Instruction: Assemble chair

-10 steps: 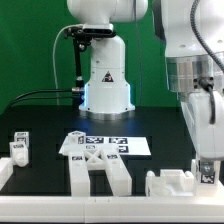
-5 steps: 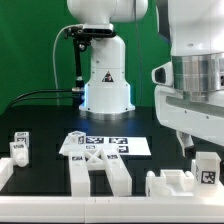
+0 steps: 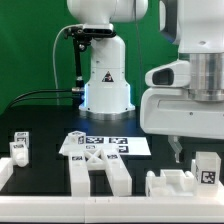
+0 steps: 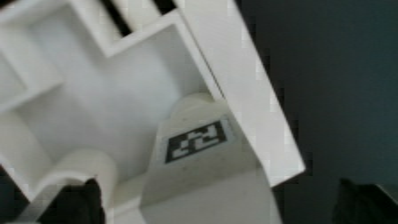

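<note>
Early stage, I judge: most chair pieces (image 3: 95, 178) lie loose on the black worktop (image 3: 45, 125), and only the upright one is being screwed in. A small tagged block (image 3: 20, 148) is at the exterior view's left. A two-pronged slab (image 3: 100, 170) is just in front of the marker board (image 3: 130, 146). A chunky piece (image 3: 168, 183) and a tagged upright piece (image 3: 207, 166) are at the right. My hand (image 3: 190, 152) hovers over those two, fingertips (image 4: 68, 200) spread wide and gripping nothing. Most of the joining is left to do.

You can read no words or numbers. Square black-and-white tags (image 3: 116, 141) stand on the marker board (image 3: 138, 147) and chair parts (image 3: 203, 160); the base (image 3: 105, 85) bears an unreadable mark.
</note>
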Tool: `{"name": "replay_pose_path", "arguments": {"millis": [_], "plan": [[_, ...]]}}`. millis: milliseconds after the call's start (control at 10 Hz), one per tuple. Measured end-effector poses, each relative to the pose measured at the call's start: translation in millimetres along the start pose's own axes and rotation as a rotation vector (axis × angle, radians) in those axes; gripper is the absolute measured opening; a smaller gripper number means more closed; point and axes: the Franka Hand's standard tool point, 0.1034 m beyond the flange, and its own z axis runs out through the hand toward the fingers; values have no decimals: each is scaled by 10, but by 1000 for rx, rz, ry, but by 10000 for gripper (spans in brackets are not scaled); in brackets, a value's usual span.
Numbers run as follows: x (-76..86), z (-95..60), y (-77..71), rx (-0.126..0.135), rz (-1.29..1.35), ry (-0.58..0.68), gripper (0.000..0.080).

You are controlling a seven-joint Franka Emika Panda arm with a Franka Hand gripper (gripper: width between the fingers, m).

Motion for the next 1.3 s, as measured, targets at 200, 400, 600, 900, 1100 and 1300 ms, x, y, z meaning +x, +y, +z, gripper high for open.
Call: {"name": "replay_pose_path", "arguments": {"millis": [200,400,600,900,1100,1300], "plan": [[3,0,5,2,83,0,519],[3,0,7,2,205,-1,381],[10,1,24,-5,442,-2,292],[20,-2,30,3,837,-7,289],[39,-7,37,43,1126,-44,288],[53,8,108,93,1335,-81,288]]}}
